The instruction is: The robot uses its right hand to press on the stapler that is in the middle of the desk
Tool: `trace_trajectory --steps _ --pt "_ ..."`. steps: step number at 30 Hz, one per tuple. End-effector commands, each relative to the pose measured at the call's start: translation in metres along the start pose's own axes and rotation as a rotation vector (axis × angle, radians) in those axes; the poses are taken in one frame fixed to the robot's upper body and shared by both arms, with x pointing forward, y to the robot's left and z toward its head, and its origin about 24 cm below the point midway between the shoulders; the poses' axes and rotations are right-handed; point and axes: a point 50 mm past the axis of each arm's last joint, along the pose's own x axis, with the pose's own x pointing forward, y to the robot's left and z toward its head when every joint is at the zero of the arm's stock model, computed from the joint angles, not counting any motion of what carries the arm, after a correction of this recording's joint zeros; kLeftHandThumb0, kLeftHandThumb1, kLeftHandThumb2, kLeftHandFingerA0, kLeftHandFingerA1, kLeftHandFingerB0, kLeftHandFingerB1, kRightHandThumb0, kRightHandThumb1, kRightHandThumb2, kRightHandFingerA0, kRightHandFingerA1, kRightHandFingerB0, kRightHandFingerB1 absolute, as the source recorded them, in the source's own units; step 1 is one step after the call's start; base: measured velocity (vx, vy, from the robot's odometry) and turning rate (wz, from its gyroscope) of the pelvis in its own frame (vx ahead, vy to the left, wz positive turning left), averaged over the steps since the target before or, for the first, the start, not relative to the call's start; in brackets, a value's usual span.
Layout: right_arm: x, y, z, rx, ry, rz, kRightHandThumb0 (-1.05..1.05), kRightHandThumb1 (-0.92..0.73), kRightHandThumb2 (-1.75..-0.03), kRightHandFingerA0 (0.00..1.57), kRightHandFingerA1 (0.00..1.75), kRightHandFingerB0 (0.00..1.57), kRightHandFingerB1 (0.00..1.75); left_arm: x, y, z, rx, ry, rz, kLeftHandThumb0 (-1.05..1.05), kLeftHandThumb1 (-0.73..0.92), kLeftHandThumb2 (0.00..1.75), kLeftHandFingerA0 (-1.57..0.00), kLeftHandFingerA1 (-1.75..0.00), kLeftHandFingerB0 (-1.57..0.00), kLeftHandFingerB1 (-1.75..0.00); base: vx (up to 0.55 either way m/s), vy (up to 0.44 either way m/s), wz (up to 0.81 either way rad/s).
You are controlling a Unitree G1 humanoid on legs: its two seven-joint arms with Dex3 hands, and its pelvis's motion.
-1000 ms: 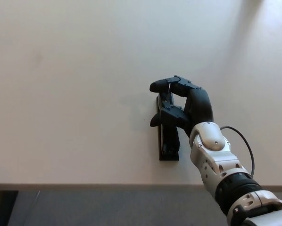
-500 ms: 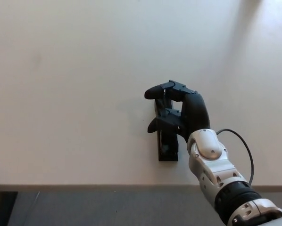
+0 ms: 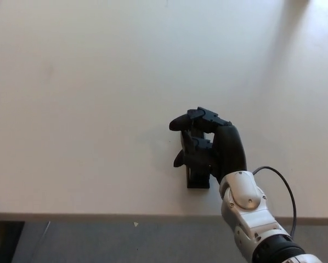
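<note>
The right hand (image 3: 210, 147) is lying over the stapler (image 3: 197, 176), which is sitting on the desk (image 3: 87, 109) near its front edge, a little right of centre in the head view. Only the stapler's near end is showing below the palm; the rest is hidden under the hand. The fingers (image 3: 181, 123) are curling down and leftward across the stapler's top, the thumb (image 3: 181, 159) is sitting against its left side, and they are apart rather than pressed together, so the hand is looking more like it is bearing down than gripping (whether the palm is truly touching the top is hard to tell from above). By my reading the reach is done and the press itself is either under way or just about to start; release is what is left. No brand, label or writing is showing on the stapler, hand or desk. The left hand is not appearing.
</note>
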Motion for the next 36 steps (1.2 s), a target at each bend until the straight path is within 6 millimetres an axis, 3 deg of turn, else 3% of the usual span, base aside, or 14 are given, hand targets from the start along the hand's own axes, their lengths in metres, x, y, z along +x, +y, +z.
trace_trajectory --steps 1,5,16,17,18,19,20,21,23,24,29,32,35,36 --pt "-0.120 0.022 -0.133 0.059 0.658 0.009 -0.08 -0.74 -0.83 1.16 1.37 0.82 1.20 -0.006 0.001 -0.002 0.094 -0.054 -0.035 -0.47 0.92 1.03 -0.01 -0.30 0.00 -0.26 0.00 0.000 0.00" --pt "-0.113 0.022 -0.129 0.058 0.641 0.008 -0.08 -0.74 -0.83 1.16 1.37 0.82 1.20 -0.004 0.002 0.005 0.093 -0.071 -0.032 -0.47 0.92 1.03 -0.01 -0.30 0.00 -0.26 0.00 0.000 0.00" --pt "-0.060 0.015 -0.092 0.042 0.515 0.006 -0.08 -0.74 -0.83 1.16 1.37 0.82 1.20 0.013 0.006 0.060 0.075 -0.200 -0.011 -0.47 0.92 1.03 -0.01 -0.30 0.00 -0.26 0.00 0.000 0.00" --pt "0.024 -0.014 0.025 0.056 0.048 -0.045 -0.13 -0.70 -0.86 1.25 1.22 0.82 1.18 0.010 0.000 0.068 0.119 -0.309 -0.079 -0.30 0.92 1.05 0.00 -0.11 0.00 -0.15 0.00 0.000 0.00" --pt "0.036 -0.019 0.054 0.071 -0.040 -0.048 -0.15 -0.72 -0.82 1.25 1.21 0.82 1.18 0.016 0.004 0.074 0.116 -0.251 -0.006 -0.43 0.92 1.01 0.00 -0.30 0.00 -0.26 0.00 0.000 0.00" --pt "0.038 -0.019 0.058 0.072 -0.048 -0.048 -0.15 -0.72 -0.82 1.25 1.21 0.82 1.18 0.017 0.005 0.077 0.115 -0.250 0.005 -0.43 0.92 1.01 0.00 -0.30 0.00 -0.26 0.00 0.000 0.00" --pt "0.046 -0.028 0.090 0.073 -0.157 -0.034 -0.16 -0.75 -0.76 1.20 1.25 0.83 1.13 0.021 0.007 0.083 0.103 -0.194 0.048 -0.47 0.90 0.97 -0.05 -0.35 -0.02 -0.27 0.00 0.000 0.00" --pt "0.050 -0.033 0.112 0.067 -0.229 -0.025 -0.14 -0.71 -0.83 1.20 1.24 0.81 1.13 0.021 0.007 0.087 0.078 -0.209 0.030 -0.41 0.92 0.95 0.00 -0.20 0.00 -0.17 0.00 0.000 0.00" --pt "0.052 -0.036 0.124 0.062 -0.253 -0.022 -0.16 -0.73 -0.84 1.20 1.24 0.79 1.14 0.022 0.007 0.092 0.049 -0.233 0.016 -0.46 0.92 0.96 0.00 -0.17 0.00 -0.14 0.00 0.000 0.00" --pt "0.054 -0.043 0.142 0.043 -0.304 -0.022 -0.17 -0.79 -0.69 1.21 1.30 0.75 1.24 0.023 0.007 0.094 0.000 -0.236 0.020 -0.48 0.92 0.96 -0.04 -0.27 -0.02 -0.22 0.00 0.000 0.00" --pt "0.052 -0.056 0.172 0.059 -0.369 -0.016 -0.16 -0.78 -0.69 1.16 1.39 0.72 1.21 0.025 0.007 0.100 -0.011 -0.256 0.030 -0.44 0.92 0.94 -0.01 -0.22 0.00 -0.19 0.00 0.000 0.00" --pt "0.049 -0.073 0.183 0.012 -0.402 -0.047 -0.14 -0.73 -0.81 1.18 1.31 0.79 1.10 0.024 0.008 0.104 -0.012 -0.270 0.028 -0.47 0.92 0.95 -0.02 -0.22 -0.02 -0.21 0.00 0.000 0.00" --pt "0.044 -0.102 0.195 -0.013 -0.414 -0.093 -0.16 -0.81 -0.67 1.26 1.18 0.76 1.07 0.025 0.009 0.109 -0.019 -0.277 0.034 -0.47 0.92 0.94 -0.03 -0.28 -0.01 -0.24 0.00 0.000 0.00" --pt "0.041 -0.111 0.198 -0.028 -0.426 -0.099 -0.12 -0.74 -0.82 1.24 1.22 0.78 1.09 0.025 0.009 0.110 -0.016 -0.281 0.035 -0.47 0.92 0.94 -0.02 -0.26 -0.02 -0.23 0.00 0.000 0.00"
